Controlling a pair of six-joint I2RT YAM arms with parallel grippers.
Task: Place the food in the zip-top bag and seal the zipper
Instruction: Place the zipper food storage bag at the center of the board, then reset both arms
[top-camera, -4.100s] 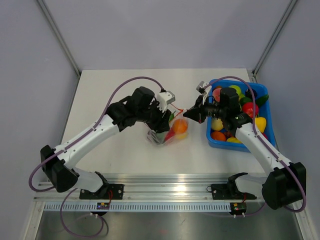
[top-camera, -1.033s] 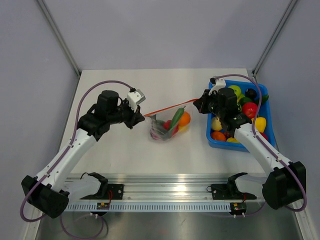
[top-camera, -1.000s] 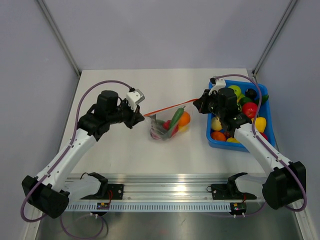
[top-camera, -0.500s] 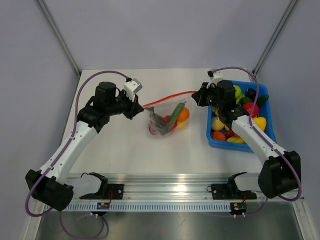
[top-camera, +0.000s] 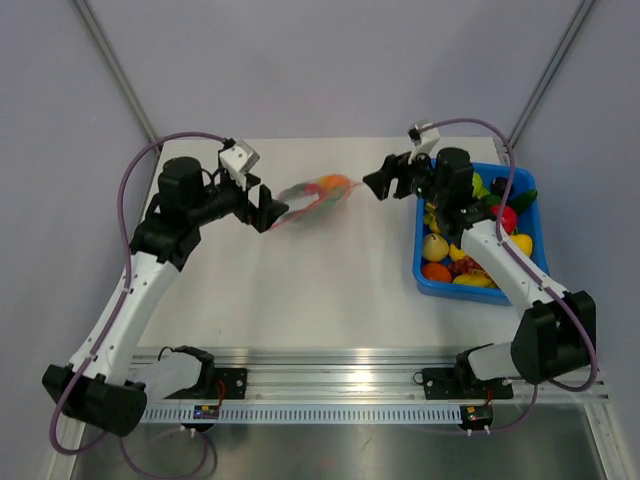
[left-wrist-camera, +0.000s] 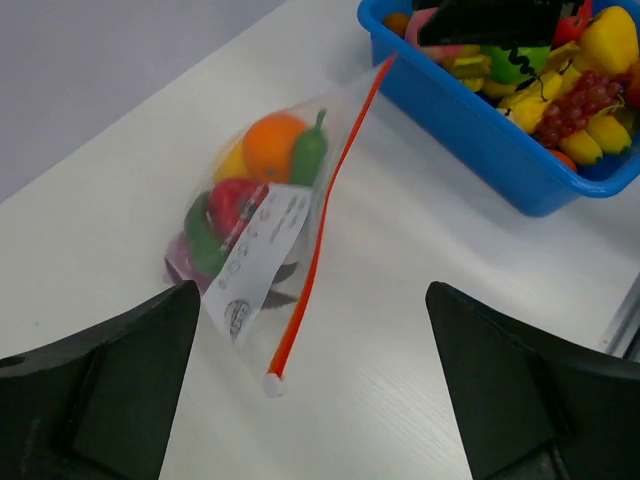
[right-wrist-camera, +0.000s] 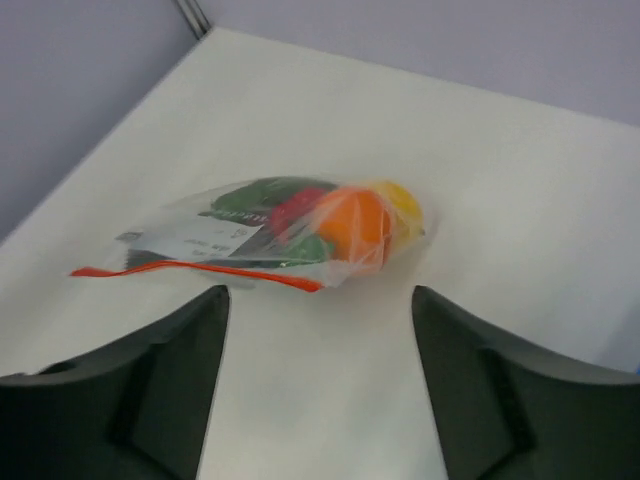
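In the top view, upper centre, the zip-top bag (top-camera: 312, 194) was smeared by blur, its food (top-camera: 335, 183) indistinguishable. In the left wrist view, the blue bin (left-wrist-camera: 480, 110) ran off the upper right edge, and a white label (left-wrist-camera: 255, 262) hid the lower pieces.

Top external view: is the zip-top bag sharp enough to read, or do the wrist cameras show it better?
Top external: the zip-top bag is a smeared streak, contents running together. Left wrist: crisp, label print and zipper clear, though the near left gripper fingers are dark and soft. Right wrist: slightly soft but usable.
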